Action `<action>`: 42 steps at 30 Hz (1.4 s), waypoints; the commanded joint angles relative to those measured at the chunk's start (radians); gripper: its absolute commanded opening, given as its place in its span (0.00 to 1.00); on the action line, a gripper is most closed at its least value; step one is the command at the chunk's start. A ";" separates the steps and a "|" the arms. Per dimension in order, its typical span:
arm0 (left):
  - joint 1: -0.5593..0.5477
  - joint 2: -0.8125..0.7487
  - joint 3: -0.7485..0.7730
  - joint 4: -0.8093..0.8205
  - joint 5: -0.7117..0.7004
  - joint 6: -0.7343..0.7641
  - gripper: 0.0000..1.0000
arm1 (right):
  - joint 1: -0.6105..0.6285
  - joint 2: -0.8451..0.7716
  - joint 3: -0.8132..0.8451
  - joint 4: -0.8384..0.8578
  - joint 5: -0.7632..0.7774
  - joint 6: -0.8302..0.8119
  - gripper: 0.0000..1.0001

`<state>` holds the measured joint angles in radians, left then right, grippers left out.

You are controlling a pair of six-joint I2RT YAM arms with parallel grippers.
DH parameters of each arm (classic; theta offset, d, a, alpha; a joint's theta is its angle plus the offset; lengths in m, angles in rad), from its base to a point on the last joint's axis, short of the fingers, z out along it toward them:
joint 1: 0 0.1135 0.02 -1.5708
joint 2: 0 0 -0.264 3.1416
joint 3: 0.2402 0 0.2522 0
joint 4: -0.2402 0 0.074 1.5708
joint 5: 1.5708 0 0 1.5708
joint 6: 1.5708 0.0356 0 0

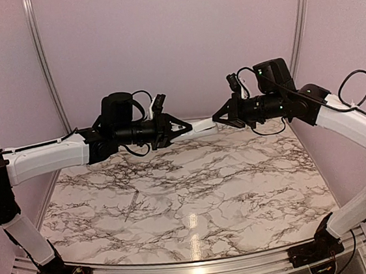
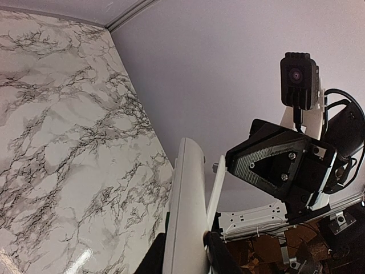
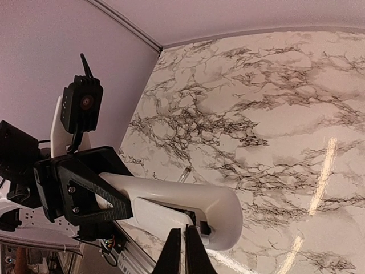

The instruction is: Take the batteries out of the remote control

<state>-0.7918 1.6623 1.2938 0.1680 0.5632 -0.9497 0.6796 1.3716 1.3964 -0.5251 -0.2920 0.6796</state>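
While my left tool (image 1: 185, 127) pinches one slim white plastic remote control (image 1: 203, 126), level, pointing at my right tool (image 3: 181, 235), that one is pressed together.

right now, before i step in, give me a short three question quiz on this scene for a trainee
1. True or false: the slim white plastic remote control lies flat on the marble-patterned table.
2. Which hand grips the remote? A) left hand B) right hand C) neither
3. Fill in: the right hand's fingers are ____.
Key: 1 false, it is held in the air; 2 A; 3 shut.
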 commanded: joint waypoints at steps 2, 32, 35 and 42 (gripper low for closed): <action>-0.019 0.000 0.018 0.058 0.014 0.012 0.00 | 0.024 -0.014 0.031 0.048 -0.093 0.003 0.01; -0.020 0.001 0.017 0.040 -0.022 0.014 0.00 | 0.024 -0.009 -0.039 0.064 -0.108 -0.004 0.00; -0.020 0.000 0.015 0.019 -0.039 0.020 0.00 | 0.025 -0.008 -0.052 0.068 -0.102 -0.005 0.00; -0.020 -0.001 -0.001 0.001 -0.054 0.029 0.00 | 0.024 -0.011 -0.056 0.046 -0.081 -0.024 0.00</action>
<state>-0.8108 1.6623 1.2938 0.1749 0.5282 -0.9474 0.6983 1.3590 1.3422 -0.4702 -0.3912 0.6765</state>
